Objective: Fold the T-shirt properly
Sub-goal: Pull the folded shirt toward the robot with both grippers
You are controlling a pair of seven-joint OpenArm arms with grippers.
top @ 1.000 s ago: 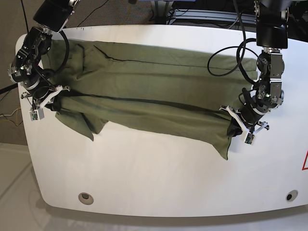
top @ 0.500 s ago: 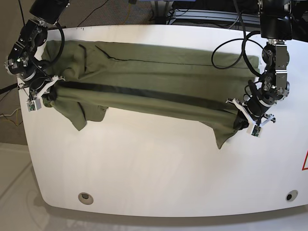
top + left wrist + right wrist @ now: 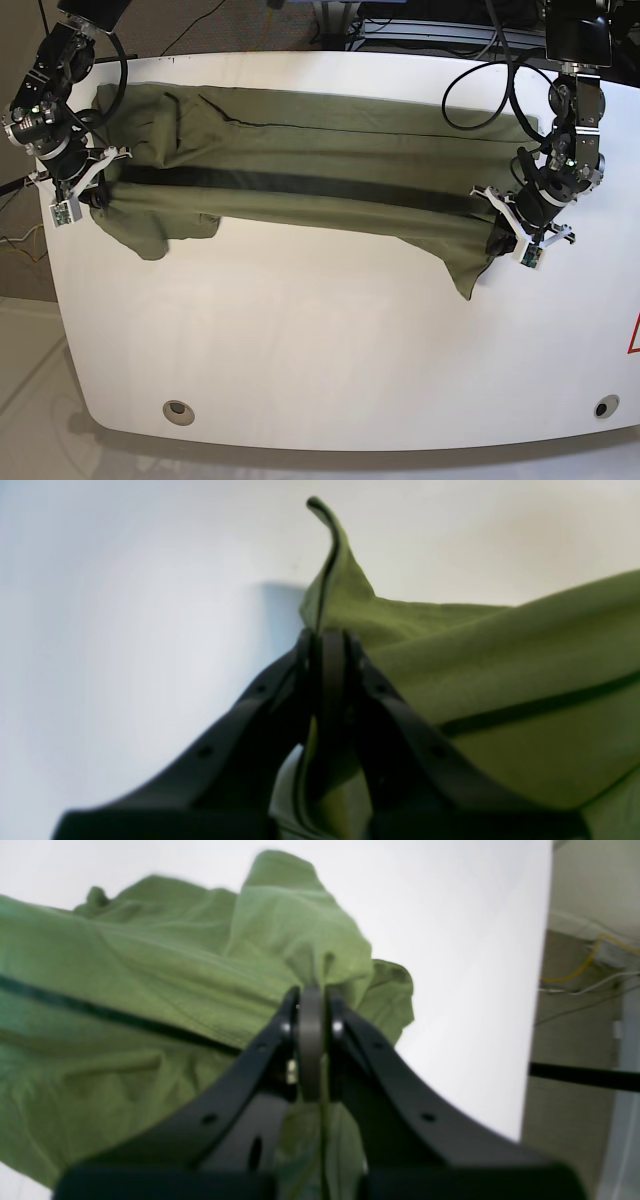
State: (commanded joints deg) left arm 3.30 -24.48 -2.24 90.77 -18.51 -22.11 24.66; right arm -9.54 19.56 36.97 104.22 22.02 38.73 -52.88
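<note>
Stretching the olive-green T-shirt (image 3: pixel 300 165) between them, the two arms hold one long edge of the garment raised off the white table (image 3: pixel 330 350), a grip at each end that seems meant to keep the cloth taut and straight so it can be laid over as a clean lengthwise fold. The right gripper (image 3: pixel 82 192), at the left of the base view, has its jaws pressed together on a bunched end of the shirt near the table's edge, and its wrist camera shows fabric gathered right at the fingertips (image 3: pixel 311 1005) with loose cloth spilling away to the left. The left gripper (image 3: pixel 510 235), at the right of the base view, is likewise clamped on the fabric, a thin flap of shirt standing up just past its closed tips (image 3: pixel 325 640). Between the two grips the shirt runs as a wide band across the far half of the table, a dark shadowed crease marking where the lifted layer overhangs the layer lying flat (a corner droops free beside each gripper, the one near the left gripper pointing toward the table's near side). By this reading, the fold is under way but not yet laid down.
</note>
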